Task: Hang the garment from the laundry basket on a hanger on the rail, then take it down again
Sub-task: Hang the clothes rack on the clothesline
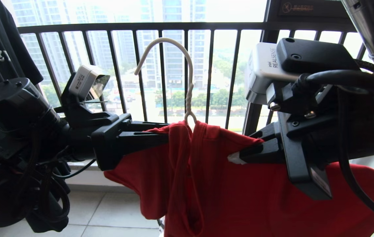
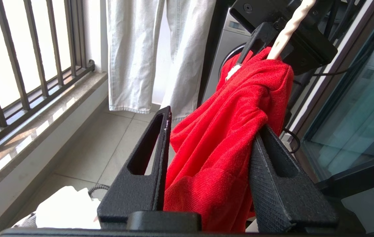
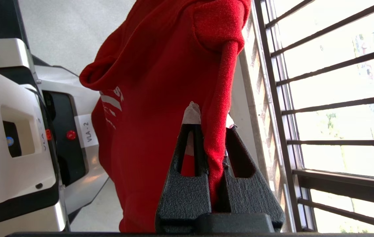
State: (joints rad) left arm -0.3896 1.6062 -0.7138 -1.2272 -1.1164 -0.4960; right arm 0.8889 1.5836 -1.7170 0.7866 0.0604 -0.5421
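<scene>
The red T-shirt [image 1: 226, 184] is draped over the white wire hanger [image 1: 188, 98], held up in mid-air in front of the dark window railing [image 1: 160, 27]; no rail or basket in sight. On the right, the right gripper [image 3: 214, 130] has its fingers pinched tight on a fold of red cloth by the shoulder. On the left, the left gripper [image 2: 208, 131] stands with its fingers parted, cloth bunched between them but not squeezed.

Here's the danger: with the left side slack, the whole load looks to hang from the right pinch alone. The hanger hook [image 1: 160, 44] is free in the air, so the wire could tip and slide out of the collar, or the shirt could slump off the left shoulder. Any pull leftward could drag the fabric with those open fingers.

Room? Tight ahead, the railing bars close behind the hook. Open tiled floor [image 1: 107, 214] below, pale jeans [image 2: 147, 52] hanging beyond.
</scene>
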